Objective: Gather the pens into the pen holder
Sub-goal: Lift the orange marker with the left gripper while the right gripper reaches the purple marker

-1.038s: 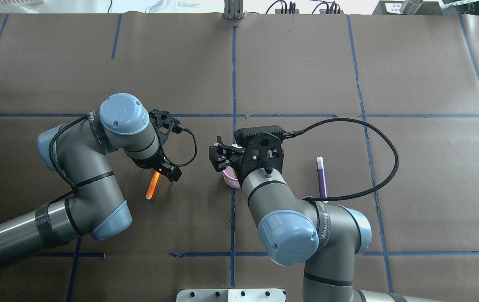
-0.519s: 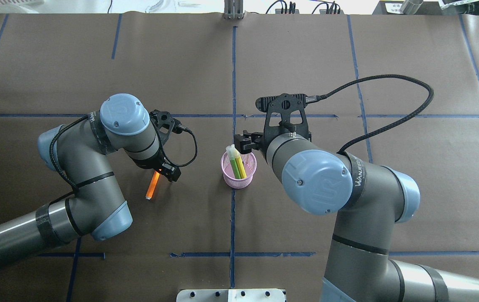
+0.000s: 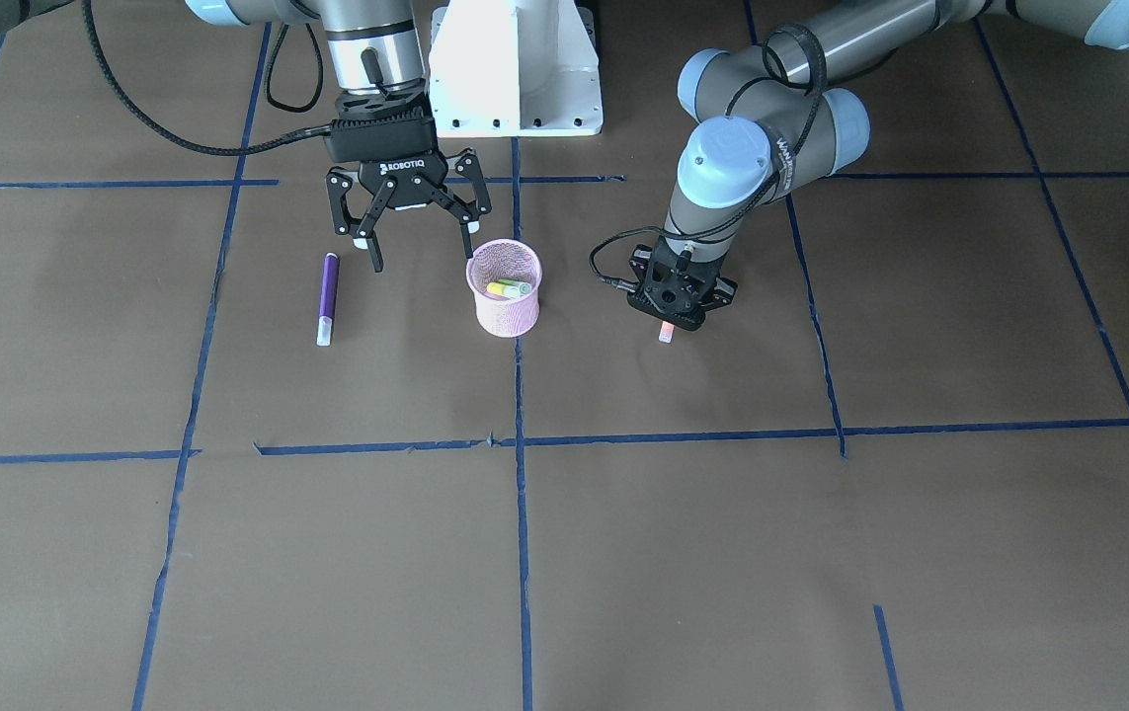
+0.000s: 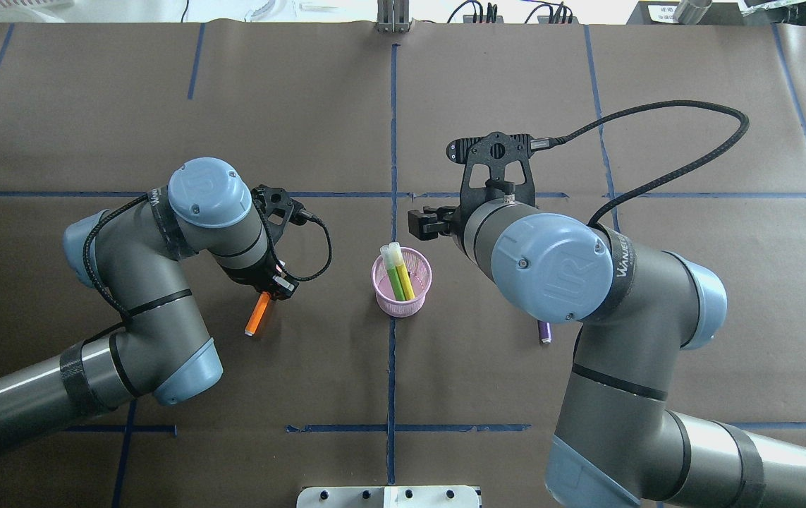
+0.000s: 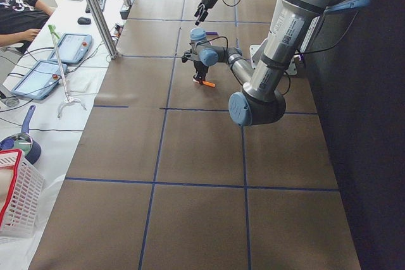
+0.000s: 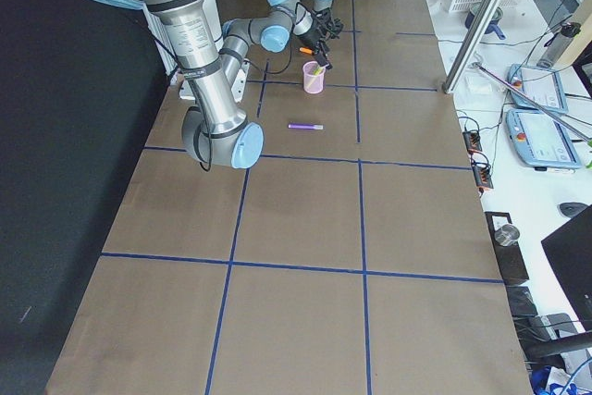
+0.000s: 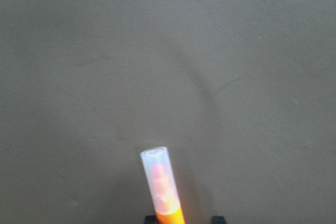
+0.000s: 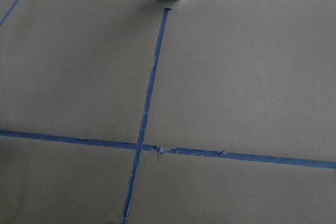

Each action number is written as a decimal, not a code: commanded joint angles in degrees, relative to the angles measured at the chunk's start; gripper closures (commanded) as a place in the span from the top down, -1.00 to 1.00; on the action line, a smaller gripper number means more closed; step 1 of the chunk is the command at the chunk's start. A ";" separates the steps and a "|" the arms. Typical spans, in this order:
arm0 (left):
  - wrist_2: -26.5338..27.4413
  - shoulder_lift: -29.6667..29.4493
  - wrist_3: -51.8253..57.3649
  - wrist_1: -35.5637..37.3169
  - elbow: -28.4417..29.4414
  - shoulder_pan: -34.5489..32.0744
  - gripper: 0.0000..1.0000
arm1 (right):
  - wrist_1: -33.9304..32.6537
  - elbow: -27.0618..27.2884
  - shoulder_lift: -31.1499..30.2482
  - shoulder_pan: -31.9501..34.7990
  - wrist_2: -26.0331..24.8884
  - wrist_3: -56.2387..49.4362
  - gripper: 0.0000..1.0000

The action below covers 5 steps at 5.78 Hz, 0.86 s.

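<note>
Left grasp on the orange pen, green pen in the cup
Your left gripper straddles the orange pen, jaws unclenched with a gap on one side: centre, pinch, lift straight, then swing to the pen holder at the table's middle. The right gripper hangs beside it, jaws spread and empty; the purple pen lies toward the table's right edge

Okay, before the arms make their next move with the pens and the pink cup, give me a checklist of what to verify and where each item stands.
1. Green marker pen inside the round pink wire-mesh cup: ok.
2. Left hand low over the orange marker pen, which lies flat: ok.
3. Left hand closed on the orange pen: not yet; its fingers are still closing.
4. Right hand open and empty: ok.
5. Right hand clear of the cup: ok, it hangs well above the rim.
6. Purple marker pen flat, apart from the cup: ok.
</note>
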 commanded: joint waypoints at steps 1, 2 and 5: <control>0.00 0.00 0.00 0.06 0.00 0.00 -0.90 | -0.04 0.08 0.00 0.41 0.49 -0.06 1.00; 0.00 -0.08 0.00 0.06 -0.09 -0.17 -1.00 | -0.04 0.00 0.00 1.28 1.54 -0.59 1.00; 0.09 -1.40 -0.35 0.06 -4.37 -4.99 -1.00 | -7.93 -0.53 -2.27 7.17 17.49 -4.02 1.00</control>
